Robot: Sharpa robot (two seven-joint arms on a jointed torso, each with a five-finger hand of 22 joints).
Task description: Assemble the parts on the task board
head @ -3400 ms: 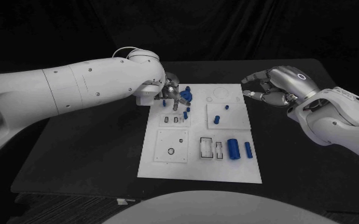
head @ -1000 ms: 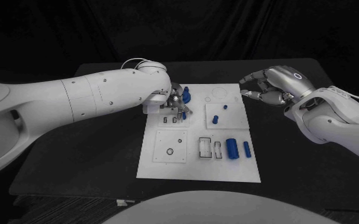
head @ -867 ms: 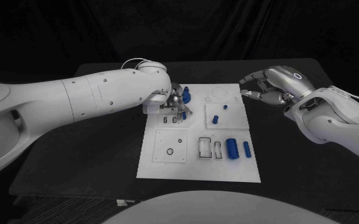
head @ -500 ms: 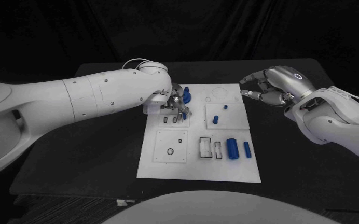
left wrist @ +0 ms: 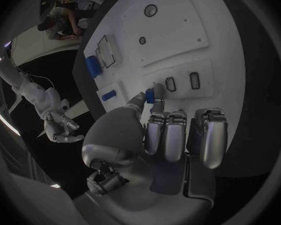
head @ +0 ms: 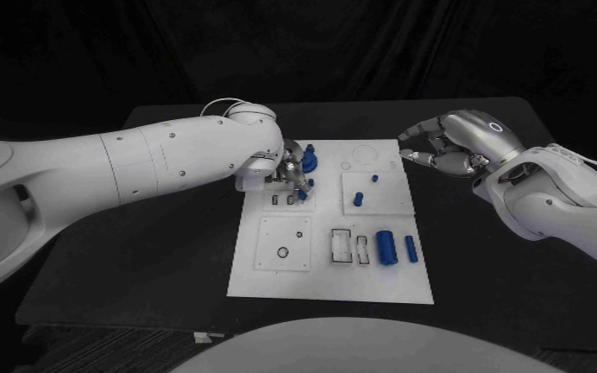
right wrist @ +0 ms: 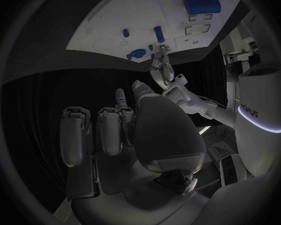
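- Head view: left hand low over the far-left part of the task board, fingertips pinching a small blue peg at about 5 o'clock from the palm. Peg roughly upright, just right of the twin slots. Right hand off the board's far-right corner, at 3 o'clock from the left hand, well apart, fingers curled in on nothing. Left hand clearly the nearer one. Larger blue cylinder and slim blue bar lying near the board's near-right edge, long axes running far to near.
- Left wrist view: thumb and one finger closed on the small blue peg, other fingers folded alongside. Twin slots just right of the peg, open white board around them; likely next, a short shift over to the slots.
- Right wrist view: right hand with fingers drawn in, holding nothing, above black table; board edge well ahead.
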